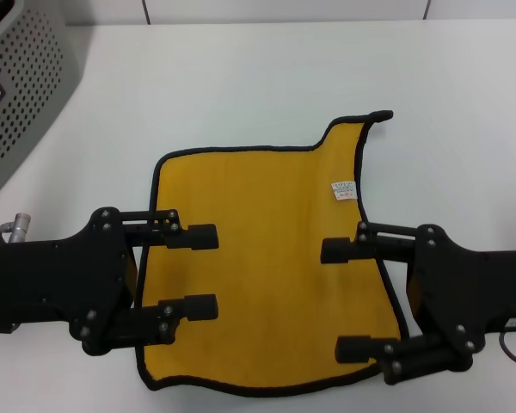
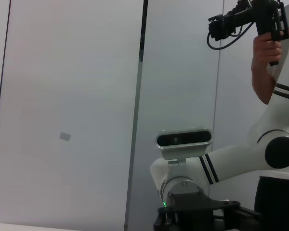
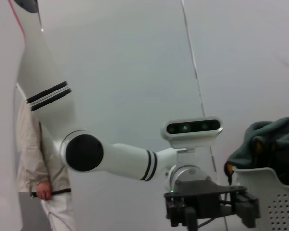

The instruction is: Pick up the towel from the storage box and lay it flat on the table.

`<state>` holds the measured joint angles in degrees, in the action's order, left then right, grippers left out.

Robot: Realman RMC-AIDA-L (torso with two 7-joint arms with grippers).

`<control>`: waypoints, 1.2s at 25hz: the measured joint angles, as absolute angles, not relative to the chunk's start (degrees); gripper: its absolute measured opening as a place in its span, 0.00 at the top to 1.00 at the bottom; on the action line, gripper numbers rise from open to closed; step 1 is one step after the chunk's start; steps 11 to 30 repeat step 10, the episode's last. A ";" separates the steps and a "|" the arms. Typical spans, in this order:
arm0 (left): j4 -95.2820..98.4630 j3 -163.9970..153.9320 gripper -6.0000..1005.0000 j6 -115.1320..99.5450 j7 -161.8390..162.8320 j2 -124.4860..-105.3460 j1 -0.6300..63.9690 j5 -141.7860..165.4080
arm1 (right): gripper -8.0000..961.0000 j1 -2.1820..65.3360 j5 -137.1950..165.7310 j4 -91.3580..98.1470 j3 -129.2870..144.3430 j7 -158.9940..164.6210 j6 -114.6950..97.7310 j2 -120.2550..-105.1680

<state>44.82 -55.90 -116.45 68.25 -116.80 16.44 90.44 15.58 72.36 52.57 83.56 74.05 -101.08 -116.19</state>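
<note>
So both grippers were hanging over the towel with their fingers spread wide and nothing between them. The left gripper came in from the left side, its two black fingers pointing toward the middle of the cloth, and the right gripper mirrored it from the right side, fingers pointing back at the left one. Neither was pinching any fabric. The towel was lying spread out, yellow side up, on the table, black trim running all round, with one far corner sticking out as a little tab toward the back right. Its small white label sat near the right edge, just beyond the right gripper's upper finger. The near edge looked a bit wavy but otherwise it was pretty flat. The storage box was off at the far left corner of the table, well apart from the towel; in the right wrist view some dark green cloth was heaped in the box.
</note>
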 joint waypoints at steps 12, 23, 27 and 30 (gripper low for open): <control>44.82 -55.72 0.42 -116.45 68.19 -116.80 16.23 90.44 | 0.11 16.38 71.04 51.10 83.74 74.26 -100.80 -116.02; 44.82 -55.72 0.42 -116.45 68.19 -116.80 16.23 90.44 | 0.11 16.38 71.04 51.10 83.74 74.26 -100.80 -116.02; 44.82 -55.72 0.42 -116.45 68.19 -116.80 16.23 90.44 | 0.11 16.38 71.04 51.10 83.74 74.26 -100.80 -116.02; 44.82 -55.72 0.42 -116.45 68.19 -116.80 16.23 90.44 | 0.11 16.38 71.04 51.10 83.74 74.26 -100.80 -116.02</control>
